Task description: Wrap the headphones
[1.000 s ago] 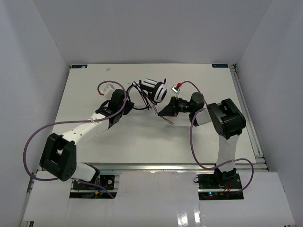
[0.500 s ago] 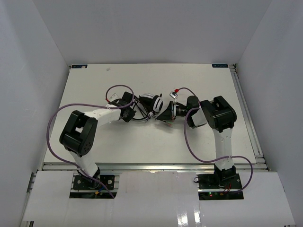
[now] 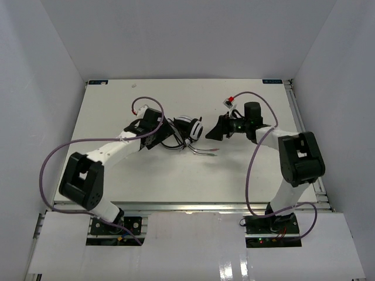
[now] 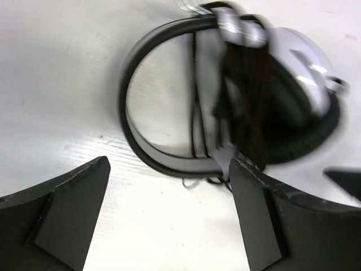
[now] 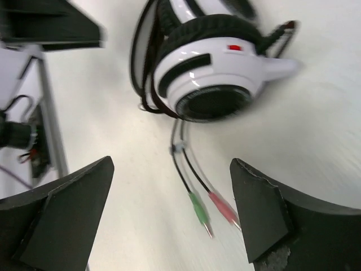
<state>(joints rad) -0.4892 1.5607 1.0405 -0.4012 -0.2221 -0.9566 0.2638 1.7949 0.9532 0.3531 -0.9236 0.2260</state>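
Near the middle of the white tabletop [image 3: 176, 175]: one pair of headphones [image 3: 191, 129], with glossy white shells, black padded cups and a curved black band. One thin black cord [image 4: 248, 96], wound in a bundle across the band. Two plugs at its end, a green plug [image 5: 198, 213] and a pink plug [image 5: 225, 213], flat on the tabletop. Two pincers, left pincer [image 4: 169, 169] and right pincer [image 5: 170, 165], both spread wide, gripping nothing, flanking the headphones without touching. Tabletop edges well apart from the headphones.
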